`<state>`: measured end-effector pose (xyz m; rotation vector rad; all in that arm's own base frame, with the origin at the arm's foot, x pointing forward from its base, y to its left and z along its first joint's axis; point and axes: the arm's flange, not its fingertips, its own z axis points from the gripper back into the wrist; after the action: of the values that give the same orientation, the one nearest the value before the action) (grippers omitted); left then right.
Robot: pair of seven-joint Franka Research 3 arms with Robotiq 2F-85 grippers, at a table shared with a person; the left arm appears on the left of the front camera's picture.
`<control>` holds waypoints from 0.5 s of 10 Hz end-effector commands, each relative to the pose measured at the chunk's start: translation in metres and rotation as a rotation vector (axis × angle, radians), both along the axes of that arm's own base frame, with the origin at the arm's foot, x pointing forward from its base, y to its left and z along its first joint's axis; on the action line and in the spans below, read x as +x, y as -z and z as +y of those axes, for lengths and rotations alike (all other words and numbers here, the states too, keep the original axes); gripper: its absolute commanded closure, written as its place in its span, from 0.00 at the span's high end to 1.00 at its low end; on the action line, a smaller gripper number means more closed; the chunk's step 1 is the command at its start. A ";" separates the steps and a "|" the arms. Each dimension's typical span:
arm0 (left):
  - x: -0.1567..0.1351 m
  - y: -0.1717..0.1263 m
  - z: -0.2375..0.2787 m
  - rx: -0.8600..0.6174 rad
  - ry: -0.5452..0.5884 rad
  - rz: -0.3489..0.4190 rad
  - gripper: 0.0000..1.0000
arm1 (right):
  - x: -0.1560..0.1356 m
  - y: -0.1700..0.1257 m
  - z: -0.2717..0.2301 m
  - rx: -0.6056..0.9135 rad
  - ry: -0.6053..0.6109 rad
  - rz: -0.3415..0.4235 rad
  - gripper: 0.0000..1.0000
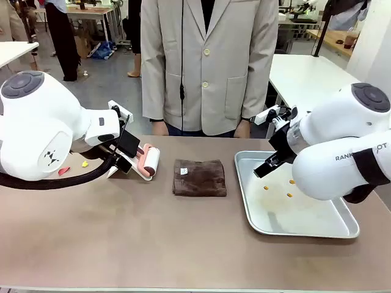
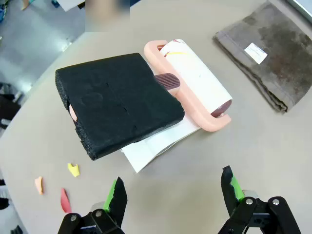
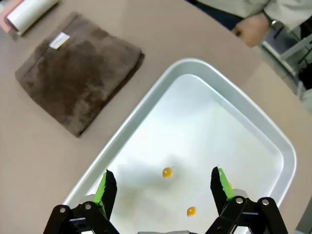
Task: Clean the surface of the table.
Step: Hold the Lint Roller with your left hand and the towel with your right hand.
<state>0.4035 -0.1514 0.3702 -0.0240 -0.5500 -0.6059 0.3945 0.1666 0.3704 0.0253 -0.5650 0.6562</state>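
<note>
The taupe-brown table (image 1: pixel 153 238) spans the front view. My left gripper (image 2: pixel 174 192) hangs open and holds nothing, just short of a black foam block (image 2: pixel 117 102) that leans on a pink lint roller (image 2: pixel 195 80) with a white roll. Small yellow (image 2: pixel 73 169), orange (image 2: pixel 38 184) and red (image 2: pixel 65 200) scraps lie on the table beside it. Over the silver tray (image 3: pixel 253 122) my right gripper (image 3: pixel 163 187) is open and empty, above three orange bits (image 3: pixel 167 172). From the front, the right gripper (image 1: pixel 264 170) sits over the tray's far left corner.
A folded brown cloth (image 1: pixel 199 177) lies mid-table between the roller (image 1: pixel 149 162) and the tray (image 1: pixel 305 229). A person in a beige jacket stands at the far edge, one hand (image 3: pixel 251 29) near the tray. White paper (image 2: pixel 161 144) lies under the roller.
</note>
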 end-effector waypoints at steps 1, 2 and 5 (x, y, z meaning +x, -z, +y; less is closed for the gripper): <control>0.000 0.000 0.000 0.000 0.000 0.000 1.00 | 0.000 0.000 0.000 0.000 0.000 0.000 1.00; 0.000 0.000 0.000 0.000 0.000 0.000 1.00 | 0.000 0.000 0.000 0.000 0.000 0.000 1.00; 0.000 0.000 0.000 0.000 0.000 0.000 1.00 | 0.000 0.000 0.000 0.000 0.000 0.000 1.00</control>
<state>0.4035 -0.1514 0.3702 -0.0241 -0.5499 -0.6055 0.3945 0.1666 0.3704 0.0249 -0.5650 0.6568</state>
